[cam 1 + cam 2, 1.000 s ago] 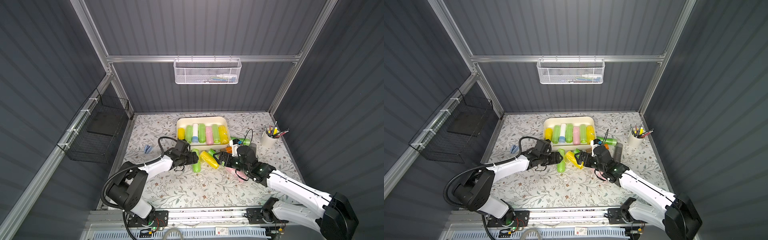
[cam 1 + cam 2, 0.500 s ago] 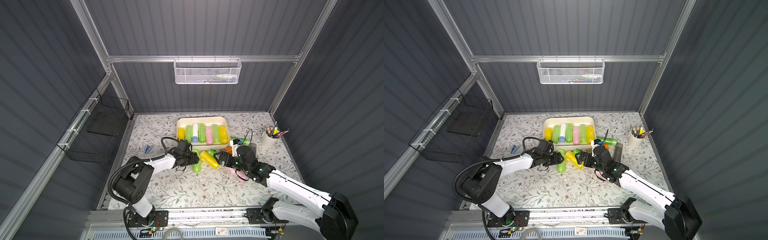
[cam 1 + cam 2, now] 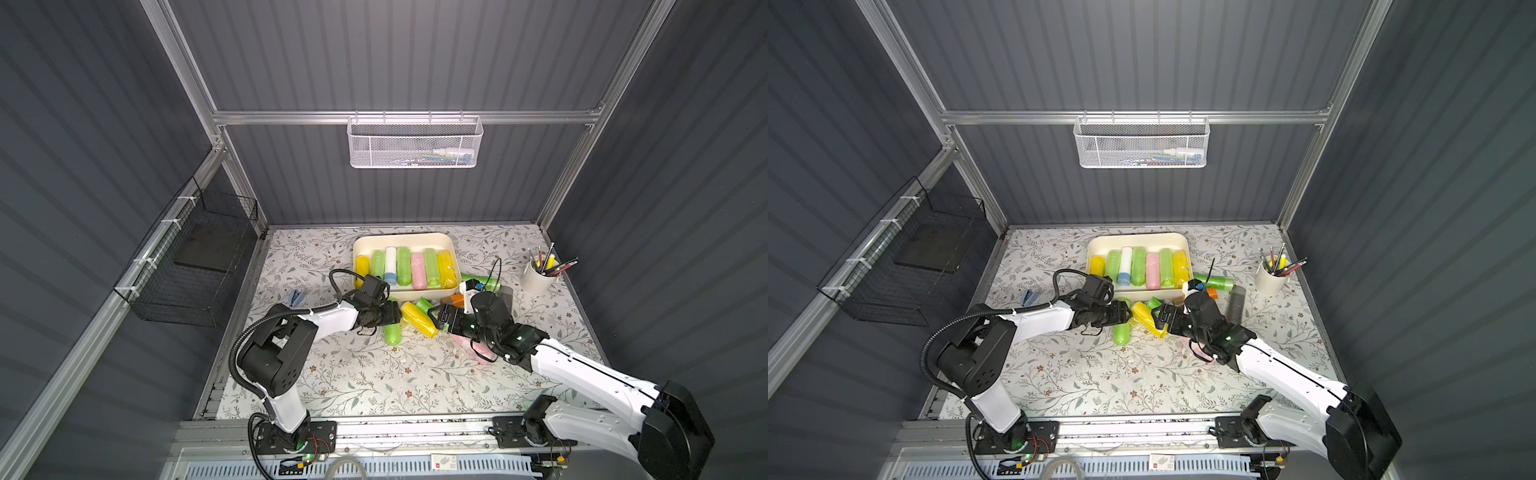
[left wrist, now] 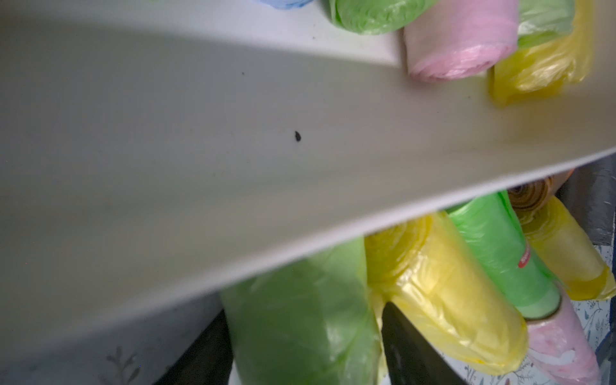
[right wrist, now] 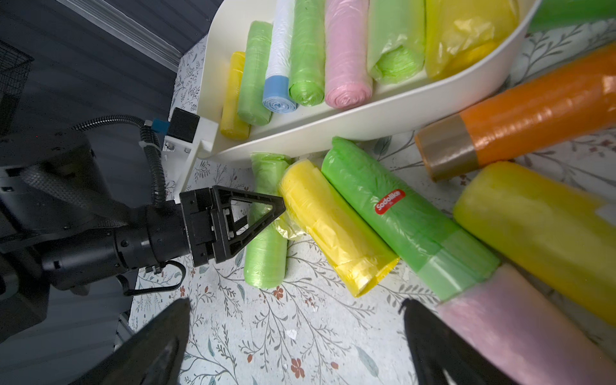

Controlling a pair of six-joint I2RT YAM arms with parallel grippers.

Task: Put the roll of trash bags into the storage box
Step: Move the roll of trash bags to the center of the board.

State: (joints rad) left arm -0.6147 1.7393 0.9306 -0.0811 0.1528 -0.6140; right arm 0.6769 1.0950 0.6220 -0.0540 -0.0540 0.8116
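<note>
Roll of trash bags: pale-green, crinkled, on counter by storage box, straddled by left tool, grip unclear; right tool wide, empty.

The near half of the tabletop lies bare, free passage from either side. Loose rolls crowd the strip just near of the storage box, packed between left claw and right claw; inside the box only its far strip is free.
</note>
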